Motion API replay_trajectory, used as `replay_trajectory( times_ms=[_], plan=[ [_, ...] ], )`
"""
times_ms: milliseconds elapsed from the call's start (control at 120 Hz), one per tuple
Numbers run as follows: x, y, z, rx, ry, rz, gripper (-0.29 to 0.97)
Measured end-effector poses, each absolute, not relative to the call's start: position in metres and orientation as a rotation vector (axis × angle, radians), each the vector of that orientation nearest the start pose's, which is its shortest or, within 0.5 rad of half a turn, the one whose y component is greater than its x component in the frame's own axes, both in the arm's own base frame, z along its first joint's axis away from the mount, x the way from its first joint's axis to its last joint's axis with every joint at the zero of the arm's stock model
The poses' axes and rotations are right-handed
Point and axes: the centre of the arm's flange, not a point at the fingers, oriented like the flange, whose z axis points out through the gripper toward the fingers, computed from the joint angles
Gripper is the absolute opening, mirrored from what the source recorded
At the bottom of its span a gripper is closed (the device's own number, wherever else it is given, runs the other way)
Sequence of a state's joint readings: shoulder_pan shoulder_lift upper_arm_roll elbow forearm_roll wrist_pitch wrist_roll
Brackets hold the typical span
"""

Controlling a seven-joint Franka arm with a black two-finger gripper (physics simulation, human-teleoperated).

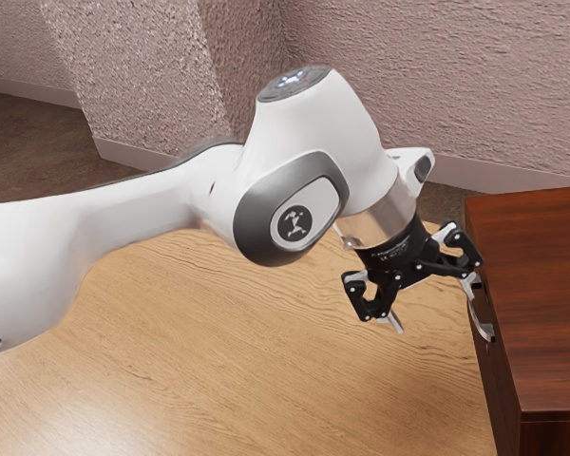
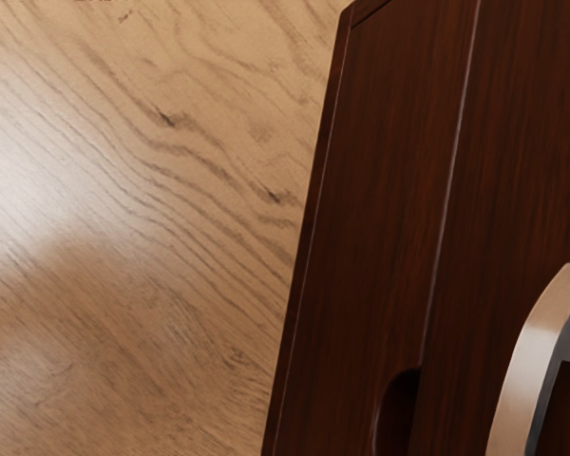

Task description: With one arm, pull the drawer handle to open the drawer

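No legible text found. Short line of white print (image 1: 391, 255) on the black body of the hand (image 1: 441, 330): too small to read. Grey joint cap (image 1: 258, 204) on the arm (image 1: 123, 220) carries a white emblem on a dark disc (image 1: 293, 223), no letters.

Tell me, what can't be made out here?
The drawer handle is cut off by the wrist view's edge.
The cabinet is cut off at the exterior view's right edge, its front seen edge-on.
The end effector is open, but whether a finger touches the handle is unclear in the exterior view.
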State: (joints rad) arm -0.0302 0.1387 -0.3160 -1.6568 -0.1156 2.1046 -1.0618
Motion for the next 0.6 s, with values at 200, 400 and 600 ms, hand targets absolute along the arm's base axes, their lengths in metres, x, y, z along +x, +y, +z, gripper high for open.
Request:
replay_trajectory(
  times_ms=[200, 400, 600],
  plan=[
    [0.597, -0.212, 0.554, -3.233, -1.241, -0.251, 0.67],
    [0.597, -0.217, 0.554, -3.267, -1.19, -0.273, 0.67],
    [0.599, -0.217, 0.546, -3.277, -1.161, -0.268, 0.66]
  ],
)
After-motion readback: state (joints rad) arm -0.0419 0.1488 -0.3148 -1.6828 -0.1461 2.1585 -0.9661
